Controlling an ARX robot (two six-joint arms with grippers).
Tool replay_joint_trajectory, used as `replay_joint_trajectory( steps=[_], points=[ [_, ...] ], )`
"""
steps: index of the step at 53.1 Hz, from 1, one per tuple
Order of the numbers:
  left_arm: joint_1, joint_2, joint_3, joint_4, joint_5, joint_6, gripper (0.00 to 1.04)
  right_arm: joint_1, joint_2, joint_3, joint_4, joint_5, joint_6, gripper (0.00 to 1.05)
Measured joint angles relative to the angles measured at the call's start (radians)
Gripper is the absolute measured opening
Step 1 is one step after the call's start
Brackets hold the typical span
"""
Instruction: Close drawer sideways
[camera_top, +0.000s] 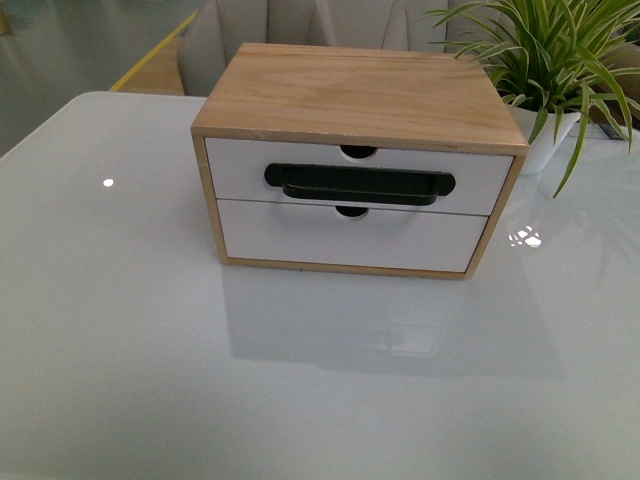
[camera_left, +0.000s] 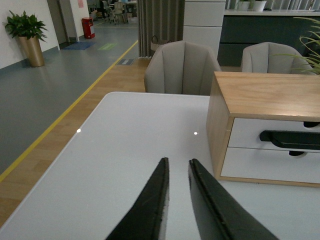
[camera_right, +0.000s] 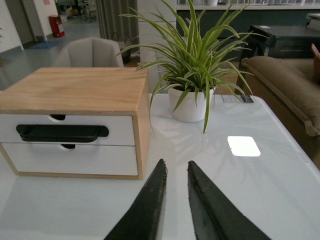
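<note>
The left gripper (camera_left: 178, 167) is held above the white table (camera_top: 110, 330), to the left of the wooden cabinet (camera_top: 360, 95), its black fingers (camera_left: 150, 205) parted by a narrow gap with nothing between them. The drawer (camera_top: 240, 160), the upper of two, is seen pushed flush into the cabinet at the table's centre, its black bar handle (camera_top: 358, 184) across the white front. The right gripper (camera_right: 175, 170) is held to the cabinet's right, likewise slightly parted and empty, near a potted plant (camera_right: 192, 60).
</note>
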Motion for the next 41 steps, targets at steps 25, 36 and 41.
replay_joint_trajectory(
  steps=[25,36,41],
  points=[
    [0.0,0.0,0.0,0.0,0.0,0.0,0.96,0.0,0.0,0.0,0.0,0.0,0.001,0.96],
    [0.0,0.0,0.0,0.0,0.0,0.0,0.96,0.0,0.0,0.0,0.0,0.0,0.001,0.96],
    [0.0,0.0,0.0,0.0,0.0,0.0,0.96,0.0,0.0,0.0,0.0,0.0,0.001,0.96]
  ],
)
